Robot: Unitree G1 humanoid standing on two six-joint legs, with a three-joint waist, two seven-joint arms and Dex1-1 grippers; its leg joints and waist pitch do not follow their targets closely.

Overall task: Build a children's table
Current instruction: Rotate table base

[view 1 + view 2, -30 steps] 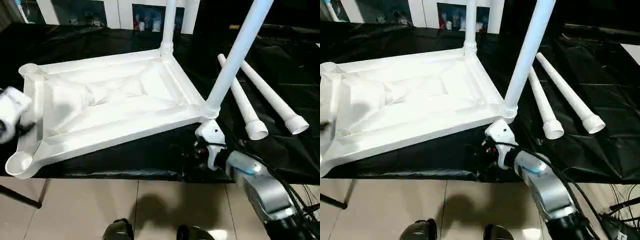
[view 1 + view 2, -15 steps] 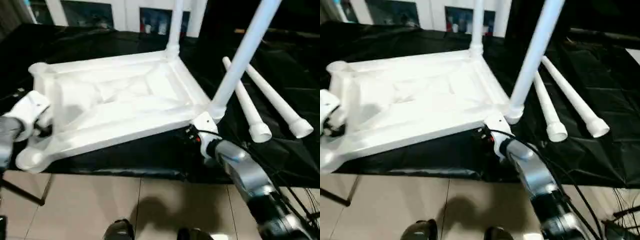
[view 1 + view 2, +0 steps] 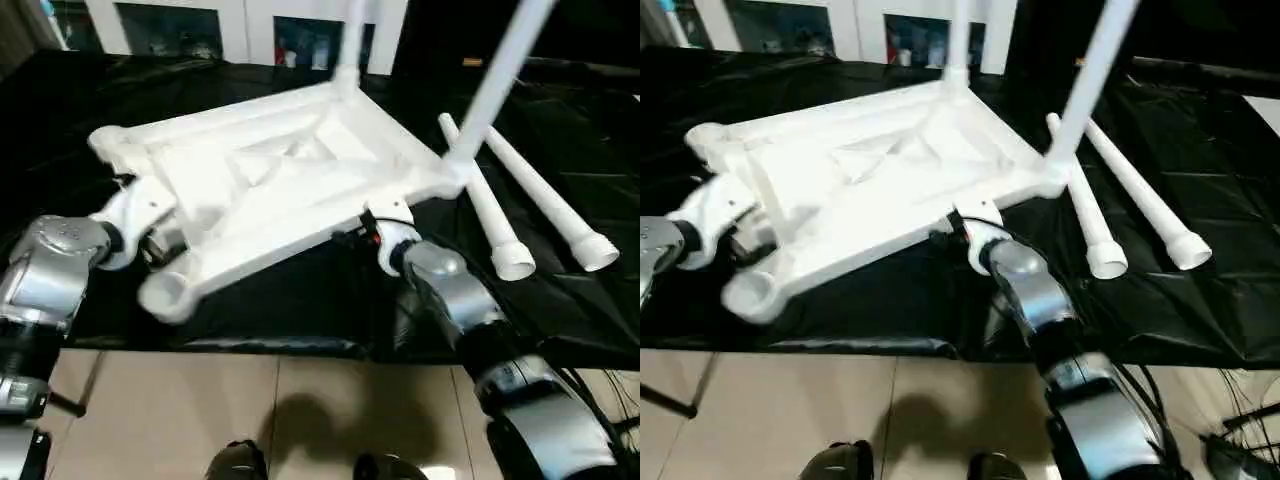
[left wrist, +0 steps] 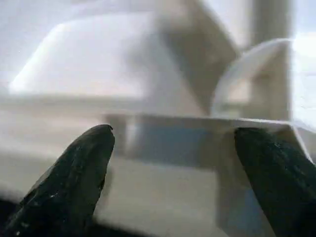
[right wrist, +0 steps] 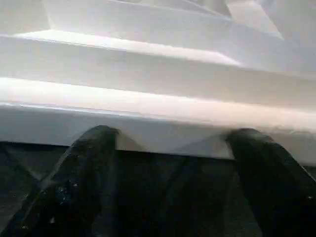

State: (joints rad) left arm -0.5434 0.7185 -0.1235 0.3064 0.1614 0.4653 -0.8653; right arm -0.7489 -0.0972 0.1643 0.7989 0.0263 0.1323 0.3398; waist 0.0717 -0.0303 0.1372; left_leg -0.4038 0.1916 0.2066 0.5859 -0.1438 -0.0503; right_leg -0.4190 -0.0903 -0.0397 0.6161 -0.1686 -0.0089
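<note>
Black sheeting bears the upturned ribbed white table; both hands' fingers spread apart.

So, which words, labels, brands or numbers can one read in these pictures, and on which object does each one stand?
None can be read.
The table top, its legs and the black cover bear no print.
The cabinet holds small coloured items, too blurred to read.

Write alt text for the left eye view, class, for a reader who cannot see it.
An upturned white table top with two legs fitted lies on a black cloth, one gripper at its left rim and the other at its near rim. Two loose legs lie to its right.
</note>
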